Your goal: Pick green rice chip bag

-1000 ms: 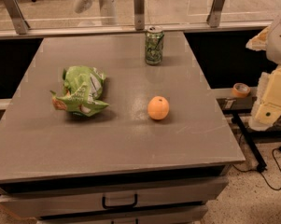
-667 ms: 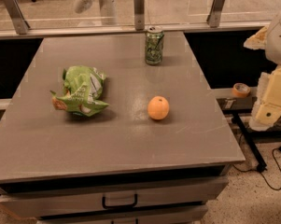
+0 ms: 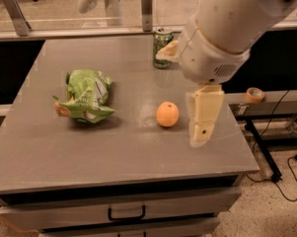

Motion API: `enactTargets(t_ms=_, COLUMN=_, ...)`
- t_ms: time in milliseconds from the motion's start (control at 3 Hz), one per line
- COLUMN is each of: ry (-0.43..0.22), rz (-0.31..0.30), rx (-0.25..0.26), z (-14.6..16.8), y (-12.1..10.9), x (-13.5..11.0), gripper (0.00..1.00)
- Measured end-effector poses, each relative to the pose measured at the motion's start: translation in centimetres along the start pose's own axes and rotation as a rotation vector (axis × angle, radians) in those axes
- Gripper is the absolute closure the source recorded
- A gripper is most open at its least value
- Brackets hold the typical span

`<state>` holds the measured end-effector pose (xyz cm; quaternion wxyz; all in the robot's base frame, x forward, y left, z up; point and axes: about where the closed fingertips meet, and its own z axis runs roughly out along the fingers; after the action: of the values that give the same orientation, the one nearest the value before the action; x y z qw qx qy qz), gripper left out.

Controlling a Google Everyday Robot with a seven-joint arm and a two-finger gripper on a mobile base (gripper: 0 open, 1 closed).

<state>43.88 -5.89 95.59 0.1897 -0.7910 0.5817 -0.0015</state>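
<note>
The green rice chip bag (image 3: 85, 97) lies crumpled on the left half of the grey table (image 3: 113, 152), light green with white print and an orange corner at its left. My gripper (image 3: 201, 131) hangs from the big white arm over the table's right side, just right of an orange fruit (image 3: 167, 114) and well right of the bag. It holds nothing that I can see.
An upright green patterned can (image 3: 160, 42) stands at the table's back, partly behind my arm. A tape roll (image 3: 255, 94) rests on a ledge to the right. Drawers with a handle (image 3: 126, 214) sit below the tabletop. A glass rail runs along the back.
My arm has swung in from the right edge of view to over the table's right side, near the orange. The bag, orange and can have not moved on the table.
</note>
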Motion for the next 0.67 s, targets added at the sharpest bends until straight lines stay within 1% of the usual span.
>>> enactTargets(t_ms=333, ry=-0.016, rz=-0.216, rx=0.017, z=3.32, y=-1.64, x=-7.35, gripper=0.00)
enactTargets(t_ms=667, ry=-0.017, rz=-0.232, rx=0.033, z=2.92, y=-1.79, x=-8.21, gripper=0.00)
